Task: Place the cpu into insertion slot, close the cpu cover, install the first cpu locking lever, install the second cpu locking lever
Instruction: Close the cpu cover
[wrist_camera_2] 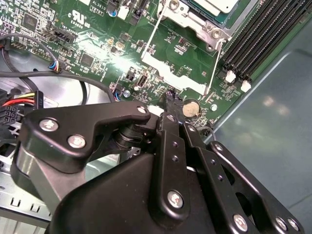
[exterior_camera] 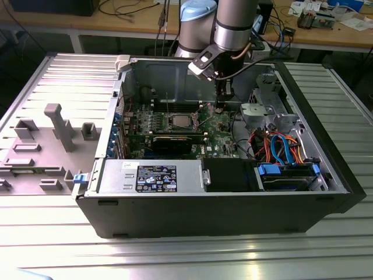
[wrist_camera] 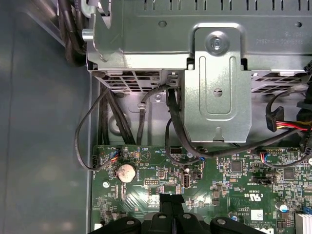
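Ribbed table point(exterior_camera: 175, 256), seemingly metal, bears case point(exterior_camera: 204, 217); gripper point(exterior_camera: 220, 107) inside.

One open black metal computer case point(exterior_camera: 204, 216). One green motherboard point(exterior_camera: 218, 125). One square silver-rimmed CPU socket point(exterior_camera: 179, 121). Two thin silver wire levers point(wrist_camera_2: 152, 36). One round silver coin battery point(wrist_camera: 126, 172). Two white memory-slot latches point(wrist_camera_2: 230, 76). One grey labelled power supply box point(exterior_camera: 151, 177).

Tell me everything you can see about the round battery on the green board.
The coin battery is a flat, round, silvery metal disc, lying face-up in its holder on the green circuit board, close to the board's corner beside the grey case wall. The gripper is nearby but not touching it.
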{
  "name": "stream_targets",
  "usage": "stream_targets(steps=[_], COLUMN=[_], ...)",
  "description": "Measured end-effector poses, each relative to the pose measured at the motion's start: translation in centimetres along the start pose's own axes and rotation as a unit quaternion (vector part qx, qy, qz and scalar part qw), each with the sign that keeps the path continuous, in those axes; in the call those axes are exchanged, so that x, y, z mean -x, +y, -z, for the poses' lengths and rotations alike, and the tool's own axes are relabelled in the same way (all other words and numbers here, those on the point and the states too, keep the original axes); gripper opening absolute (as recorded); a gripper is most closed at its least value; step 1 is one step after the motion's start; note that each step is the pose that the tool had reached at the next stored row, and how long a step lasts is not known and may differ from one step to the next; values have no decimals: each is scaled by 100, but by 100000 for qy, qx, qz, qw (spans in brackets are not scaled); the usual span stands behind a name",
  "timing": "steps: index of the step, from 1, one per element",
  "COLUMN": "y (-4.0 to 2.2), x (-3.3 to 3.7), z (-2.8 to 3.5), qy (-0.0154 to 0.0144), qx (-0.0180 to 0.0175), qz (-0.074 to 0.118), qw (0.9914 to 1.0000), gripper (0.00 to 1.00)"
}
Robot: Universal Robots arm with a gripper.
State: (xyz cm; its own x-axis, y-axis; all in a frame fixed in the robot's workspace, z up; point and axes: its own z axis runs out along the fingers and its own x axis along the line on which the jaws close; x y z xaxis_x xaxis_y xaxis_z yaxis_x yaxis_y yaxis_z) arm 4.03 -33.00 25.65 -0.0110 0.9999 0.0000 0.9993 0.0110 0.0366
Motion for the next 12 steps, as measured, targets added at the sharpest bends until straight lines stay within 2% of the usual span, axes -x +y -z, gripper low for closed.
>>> stream_targets(steps=[12], y=[0], x=[-1], z=[-15], qy=[23], qx=[8], qz=[-2], qw=[100000], gripper=[11])
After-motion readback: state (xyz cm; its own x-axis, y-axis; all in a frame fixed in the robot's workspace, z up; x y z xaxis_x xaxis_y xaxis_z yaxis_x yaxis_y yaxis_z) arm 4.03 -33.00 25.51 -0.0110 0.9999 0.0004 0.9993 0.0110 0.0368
